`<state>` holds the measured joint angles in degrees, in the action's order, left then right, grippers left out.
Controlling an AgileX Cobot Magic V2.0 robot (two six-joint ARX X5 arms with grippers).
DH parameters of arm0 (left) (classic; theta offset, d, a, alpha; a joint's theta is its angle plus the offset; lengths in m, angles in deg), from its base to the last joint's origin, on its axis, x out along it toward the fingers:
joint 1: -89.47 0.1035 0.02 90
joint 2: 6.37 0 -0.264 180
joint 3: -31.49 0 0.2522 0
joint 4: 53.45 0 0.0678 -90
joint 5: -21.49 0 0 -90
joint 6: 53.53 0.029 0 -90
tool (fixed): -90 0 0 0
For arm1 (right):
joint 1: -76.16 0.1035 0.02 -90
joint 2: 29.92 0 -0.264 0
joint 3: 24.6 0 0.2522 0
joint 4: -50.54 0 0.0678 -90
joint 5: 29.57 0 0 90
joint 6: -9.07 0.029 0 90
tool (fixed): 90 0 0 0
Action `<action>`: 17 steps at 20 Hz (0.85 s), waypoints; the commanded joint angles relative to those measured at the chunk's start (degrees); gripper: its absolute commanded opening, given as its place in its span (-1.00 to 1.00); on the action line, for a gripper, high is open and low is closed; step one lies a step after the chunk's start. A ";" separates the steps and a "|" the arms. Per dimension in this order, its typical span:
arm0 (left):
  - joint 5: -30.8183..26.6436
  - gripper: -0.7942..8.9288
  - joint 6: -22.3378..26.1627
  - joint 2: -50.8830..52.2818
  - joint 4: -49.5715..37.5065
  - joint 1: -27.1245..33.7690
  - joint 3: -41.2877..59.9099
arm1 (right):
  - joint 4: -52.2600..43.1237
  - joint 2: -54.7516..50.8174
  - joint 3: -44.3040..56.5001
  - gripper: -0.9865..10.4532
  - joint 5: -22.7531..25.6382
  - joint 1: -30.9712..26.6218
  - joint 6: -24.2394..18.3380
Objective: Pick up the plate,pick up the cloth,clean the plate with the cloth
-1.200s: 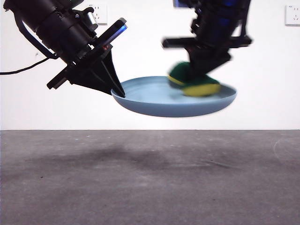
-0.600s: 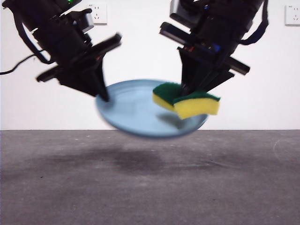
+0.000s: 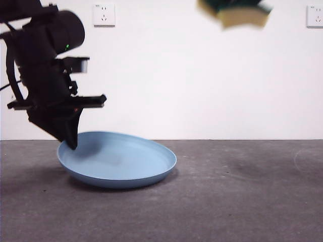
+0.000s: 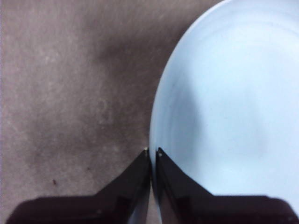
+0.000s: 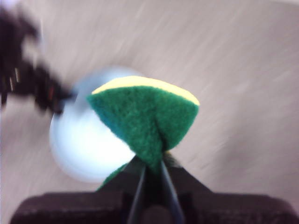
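Plate (image 3: 121, 164): light-blue, round, shallow; sits on the grey table (image 3: 227, 201) left of centre in the front view, its far-left rim tilted slightly up where it is gripped, the near underside resting on the surface.
Plate, left wrist view: rim (image 4: 156, 126) runs between the two black jaws; the smooth inner face fills one side of the picture, bare table the other.
Left gripper (image 3: 70, 143): at about 9 o'clock on the plate; jaws pinched tight on the rim, one inside and one outside, almost meeting.
Left arm: big and dark, comes down from the upper left of the front view.
Cloth (image 3: 237, 12): yellow foam with dark green top; blurred, at the top edge of the front view near 1 o'clock, well above and apart from the plate.
Cloth, right wrist view: green face (image 5: 147, 119) squeezed into a fold, yellow edge along its far side.
Right gripper (image 5: 152, 170): jaws clamped on the cloth's narrow end; the plate shows far below as a pale blurred disc.
Wall: white, with two sockets (image 3: 104, 14).
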<state>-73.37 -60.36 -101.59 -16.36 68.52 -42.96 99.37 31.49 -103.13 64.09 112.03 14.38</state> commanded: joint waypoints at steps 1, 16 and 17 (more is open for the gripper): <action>-0.98 -0.83 5.38 -3.02 1.05 1.64 0.22 | 0.13 -3.78 0.42 -0.85 4.37 0.00 0.50; 3.91 -0.12 3.26 17.11 1.51 -1.49 0.09 | -0.07 10.27 0.42 -0.85 10.54 -4.63 0.61; 4.79 -0.12 2.73 19.63 1.38 -1.92 0.09 | -0.44 12.63 0.42 -0.85 9.14 -5.27 0.63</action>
<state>-69.31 -56.49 -83.82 -14.72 66.97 -43.09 99.28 42.07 -103.13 73.86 107.09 14.46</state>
